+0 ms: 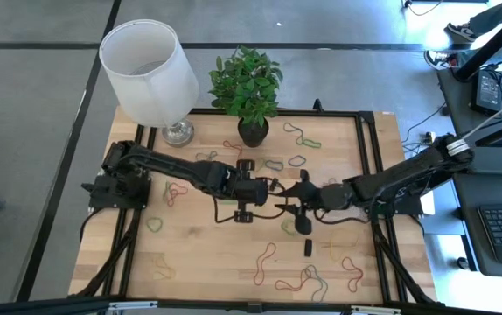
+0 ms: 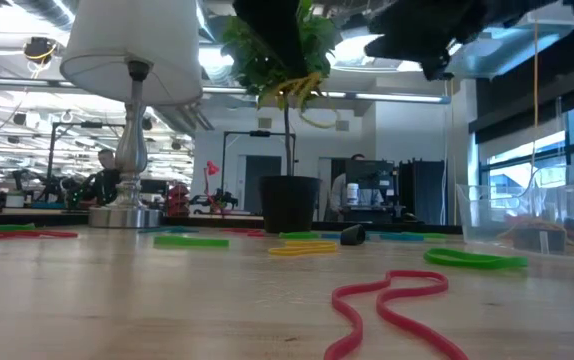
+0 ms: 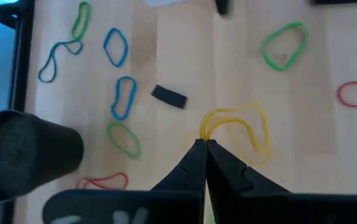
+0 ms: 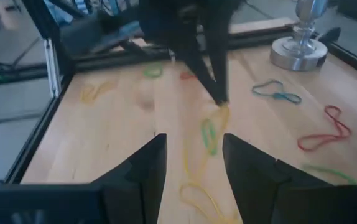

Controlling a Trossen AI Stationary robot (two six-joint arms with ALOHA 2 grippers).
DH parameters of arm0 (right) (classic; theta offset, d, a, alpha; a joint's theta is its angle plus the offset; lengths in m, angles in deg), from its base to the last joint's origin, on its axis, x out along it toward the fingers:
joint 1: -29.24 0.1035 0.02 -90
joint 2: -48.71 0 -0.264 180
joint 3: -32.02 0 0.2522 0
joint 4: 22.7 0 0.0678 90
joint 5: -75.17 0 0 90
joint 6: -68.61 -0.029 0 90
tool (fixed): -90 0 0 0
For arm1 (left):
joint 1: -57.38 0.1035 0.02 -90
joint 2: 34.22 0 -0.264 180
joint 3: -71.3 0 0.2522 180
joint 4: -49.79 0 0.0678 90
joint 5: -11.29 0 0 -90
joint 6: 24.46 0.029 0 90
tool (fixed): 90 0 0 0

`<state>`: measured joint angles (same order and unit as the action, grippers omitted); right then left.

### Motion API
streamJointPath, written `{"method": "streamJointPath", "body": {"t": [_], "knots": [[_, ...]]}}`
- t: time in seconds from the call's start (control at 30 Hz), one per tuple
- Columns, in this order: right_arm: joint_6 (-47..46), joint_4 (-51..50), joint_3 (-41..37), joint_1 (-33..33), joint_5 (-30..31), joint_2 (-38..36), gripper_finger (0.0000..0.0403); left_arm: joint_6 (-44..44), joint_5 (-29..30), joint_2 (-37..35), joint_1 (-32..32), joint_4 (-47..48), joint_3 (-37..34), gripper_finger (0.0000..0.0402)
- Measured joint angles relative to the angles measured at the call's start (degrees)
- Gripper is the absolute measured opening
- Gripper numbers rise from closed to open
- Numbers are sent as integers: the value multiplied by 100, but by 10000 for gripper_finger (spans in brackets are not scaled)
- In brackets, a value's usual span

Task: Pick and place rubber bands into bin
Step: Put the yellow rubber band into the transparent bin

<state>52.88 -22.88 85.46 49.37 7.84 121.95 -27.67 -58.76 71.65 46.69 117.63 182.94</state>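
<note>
Clear bin [image 2: 527, 215] right of the plant pot [image 2: 289, 204], holding some rubber bands [image 2: 537, 232]. Left gripper [image 3: 204, 144] pinched on a yellow rubber band [image 3: 241, 127]; right gripper [image 4: 194, 158] spread nearby.

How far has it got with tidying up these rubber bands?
Early days. The clear bin seems to hold a few bands already. In hand: the left end effector is shut on a yellow rubber band, held up in the air; the right end effector waits open nearby. Left to do: many bands lie on the table, such as the red one and the green one.
</note>
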Motion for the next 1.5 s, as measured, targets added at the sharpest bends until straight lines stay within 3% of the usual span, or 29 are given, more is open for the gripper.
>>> {"method": "streamJointPath", "body": {"t": [0.37, 0.73, 1.03, 1.27, 1.5], "knots": [[260, 1118, 2, -674, -129, 630, 161, 809, -12, 0, 326, -39, 25, 3], [50, 700, 2, -1007, -345, 689, 161, 1593, -104, 48, 735, -6, -20, 4], [-1525, -1349, 4, -1003, -585, 687, 161, 1448, -1335, 55, 1277, -768, -1298, 61], [-1877, -1504, 4, -998, -793, 687, 161, 1429, -1795, 59, 1423, -2192, -2364, 129], [-1908, -1496, 4, -983, -793, 687, 161, 1349, -1697, 57, 1561, -3085, -2986, 163]]}}
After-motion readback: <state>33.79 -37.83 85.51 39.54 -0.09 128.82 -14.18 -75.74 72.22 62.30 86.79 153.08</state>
